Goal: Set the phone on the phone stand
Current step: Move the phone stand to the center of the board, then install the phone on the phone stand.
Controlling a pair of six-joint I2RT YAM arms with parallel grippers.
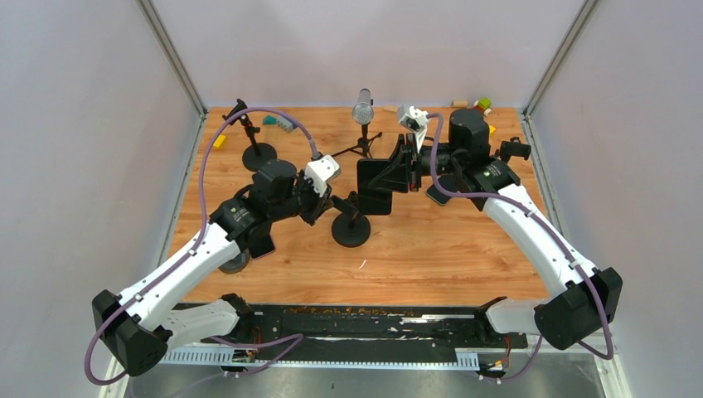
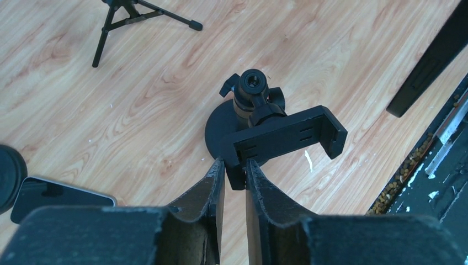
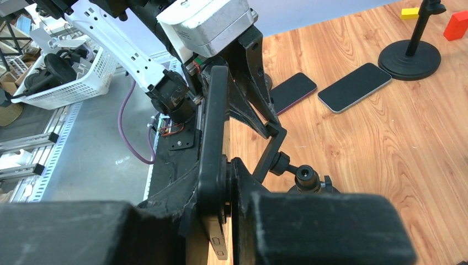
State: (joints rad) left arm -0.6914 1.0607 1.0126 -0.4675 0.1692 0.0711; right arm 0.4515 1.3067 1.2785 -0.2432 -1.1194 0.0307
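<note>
The black phone [image 1: 380,177] hangs edge-up above the table's middle, with my right gripper [image 1: 412,166] shut on it. From the right wrist it shows edge-on as a thin slab [image 3: 214,138] between the right gripper's [image 3: 229,171] fingers. Just below stands the phone stand [image 1: 351,229], a round base with a ball head and a wide clamp [image 2: 284,138]. My left gripper [image 2: 235,165] is closed on the lower end of that clamp, both fingertips touching it. A corner of the held phone [image 2: 430,61] reaches into the left wrist view at upper right.
Two other phones [image 3: 353,86] [image 3: 292,91] lie flat near my left arm; one [image 2: 55,196] also shows in the left wrist view. A microphone on a tripod [image 1: 363,112] and a second round-base stand [image 1: 259,153] stand at the back. Coloured blocks [image 1: 483,105] lie far right.
</note>
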